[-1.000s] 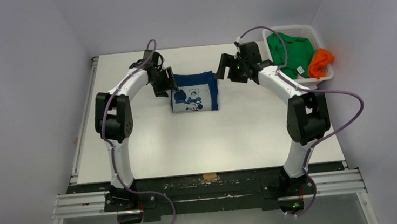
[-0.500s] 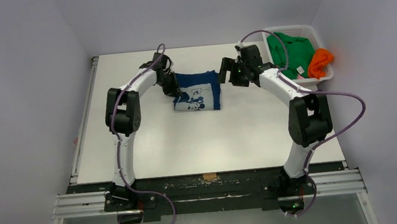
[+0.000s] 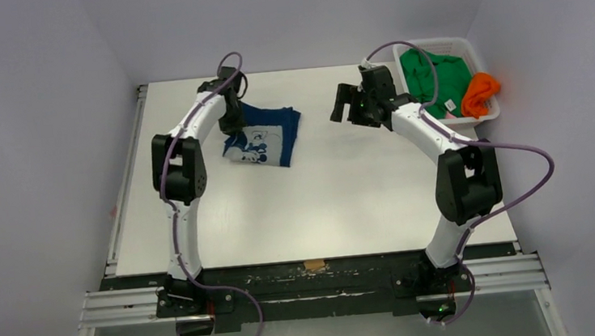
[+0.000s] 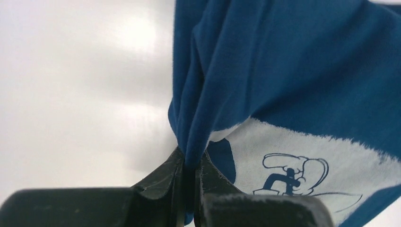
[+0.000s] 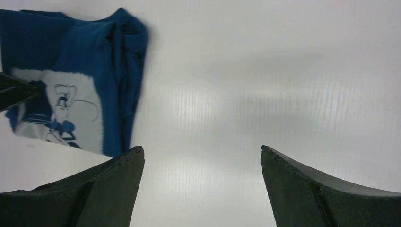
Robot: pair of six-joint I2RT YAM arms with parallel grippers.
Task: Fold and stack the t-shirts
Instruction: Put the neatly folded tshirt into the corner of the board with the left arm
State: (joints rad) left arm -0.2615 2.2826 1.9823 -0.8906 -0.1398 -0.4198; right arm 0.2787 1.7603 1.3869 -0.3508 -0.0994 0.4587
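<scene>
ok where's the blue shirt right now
In the top view the blue shirt sits folded just left of the centre of the table, its edge pinched in the left fingers, well away from the basket at the far right.

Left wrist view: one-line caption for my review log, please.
Left gripper shut on a bunched edge of the dark blue cartoon-print t-shirt, white table behind.

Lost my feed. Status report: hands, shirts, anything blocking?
Left hand shut on edge of blue shirt. Right hand open, empty, above the table. Green shirt, orange shirt in basket. Nothing blocking.
</scene>
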